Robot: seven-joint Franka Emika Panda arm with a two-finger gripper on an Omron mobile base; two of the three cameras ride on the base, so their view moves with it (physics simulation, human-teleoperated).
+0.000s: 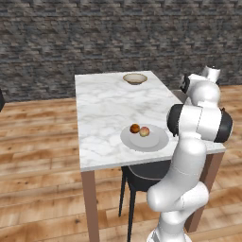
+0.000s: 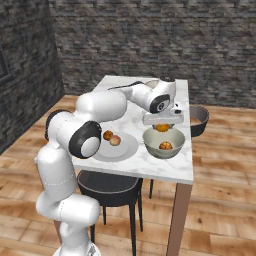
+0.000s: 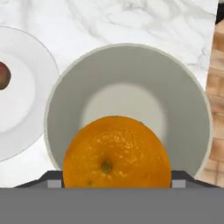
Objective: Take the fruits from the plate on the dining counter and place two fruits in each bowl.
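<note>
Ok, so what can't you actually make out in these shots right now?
Left base view: the near bowl and the held orange are hidden behind the arm.
Hand view: the held orange covers the second orange in that bowl; a reddish fruit on the plate is cut by the left edge.
Right base view: the far bowl sits mostly behind the arm, its inside unseen.

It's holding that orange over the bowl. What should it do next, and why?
Probably lower a little and let go. The gripper is shut on the orange directly above the near bowl. That bowl has one other fruit inside, so releasing here would likely give it its second.
</note>
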